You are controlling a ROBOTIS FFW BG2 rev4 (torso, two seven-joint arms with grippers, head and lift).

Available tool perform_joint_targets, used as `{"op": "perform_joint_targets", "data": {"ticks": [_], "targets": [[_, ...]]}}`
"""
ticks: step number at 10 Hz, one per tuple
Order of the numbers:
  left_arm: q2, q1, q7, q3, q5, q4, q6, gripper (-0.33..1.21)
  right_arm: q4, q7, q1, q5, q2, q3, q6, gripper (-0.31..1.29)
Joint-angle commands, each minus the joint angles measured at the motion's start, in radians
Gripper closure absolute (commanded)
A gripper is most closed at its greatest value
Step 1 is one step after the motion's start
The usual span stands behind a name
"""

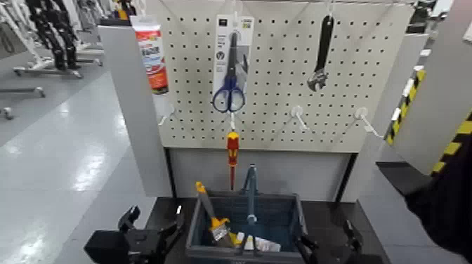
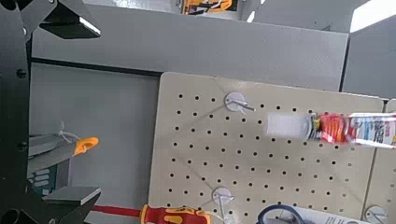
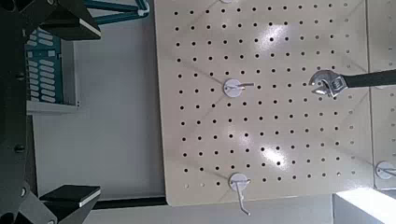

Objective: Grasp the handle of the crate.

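The dark grey-blue slotted crate [image 1: 279, 218] stands on the dark table at the bottom centre of the head view. Its thin grey-blue handle [image 1: 251, 188] arches upright from the middle. My left gripper [image 1: 153, 219] is open and empty just left of the crate. My right gripper [image 1: 328, 239] is open and empty just right of it. Neither touches the crate or the handle. The left wrist view shows the open left gripper [image 2: 70, 107] and a slotted crate side [image 2: 45, 161]. The right wrist view shows the open right gripper [image 3: 73, 107], the crate [image 3: 42, 75] and part of the handle [image 3: 121, 7].
A yellow-handled brush [image 1: 211, 210] lies in the crate. Behind stands a white pegboard [image 1: 281, 77] with blue scissors [image 1: 230, 91], a wrench [image 1: 322, 53], a tube [image 1: 151, 56] and a red-and-yellow screwdriver [image 1: 232, 154]. A yellow-and-black striped post [image 1: 456, 133] is at the right.
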Motion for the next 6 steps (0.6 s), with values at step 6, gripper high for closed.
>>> {"op": "perform_joint_targets", "data": {"ticks": [6], "targets": [[-0.003,-0.076,-0.152,0.003,0.243,-0.015,0.202,0.12,0.003,0.0,-0.002,-0.012,0.0,0.003,-0.003,0.13]]}}
